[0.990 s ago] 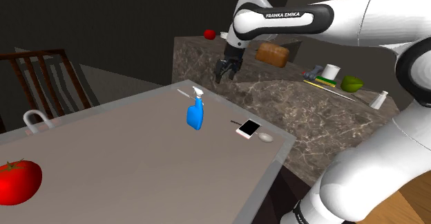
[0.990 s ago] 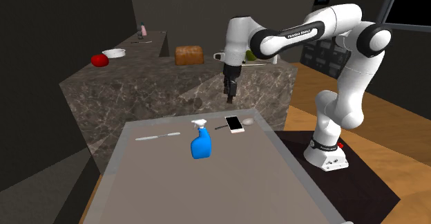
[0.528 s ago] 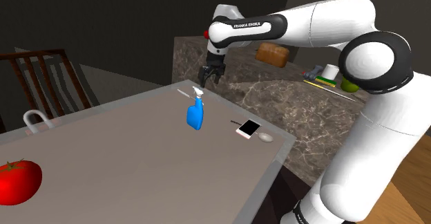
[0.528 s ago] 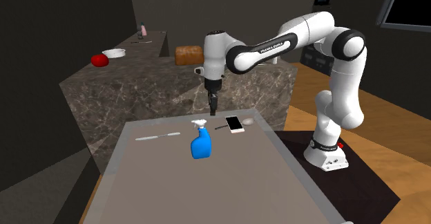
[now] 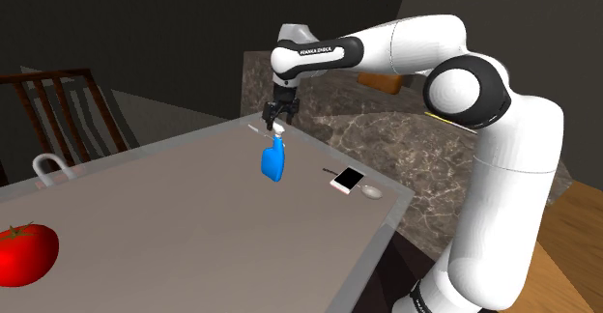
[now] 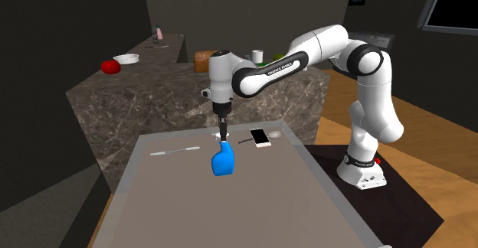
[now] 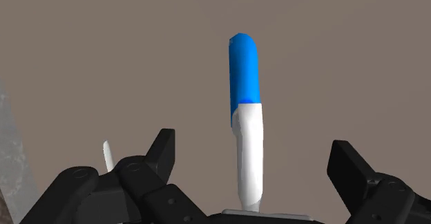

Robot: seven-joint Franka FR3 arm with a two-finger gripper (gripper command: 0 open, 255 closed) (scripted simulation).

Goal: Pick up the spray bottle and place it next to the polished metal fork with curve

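Gripper (image 5: 277, 120) open above spray bottle (image 6: 223, 163), my fingers (image 7: 162, 153) each side of white nozzle (image 7: 248, 153), no touch. Bottle upright on table (image 6: 230, 208), fork (image 6: 175, 152) near. I think: go lower, centre well, close gently on neck.

A grey desk (image 5: 193, 234) fills the lower left of the shoulder view. A red tomato (image 5: 24, 253) sits at its lower left corner. Above the tomato, by the left edge, stands a white looped handle (image 5: 50, 169), with a dark wooden chair (image 5: 58, 108) behind it. Right of centre, near the desk's corner, lies a white-edged phone (image 5: 348, 179) with a black screen, and a small grey rounded object (image 5: 372, 192) lies just beside it. In the second exterior view, a dark stone counter (image 6: 153, 101) crosses the upper middle. It carries a red round item (image 6: 111, 66), a white bowl (image 6: 127, 58), a brown loaf (image 6: 201, 59) and a white mug (image 6: 257, 55). A wooden floor (image 6: 429, 147) shows at right.
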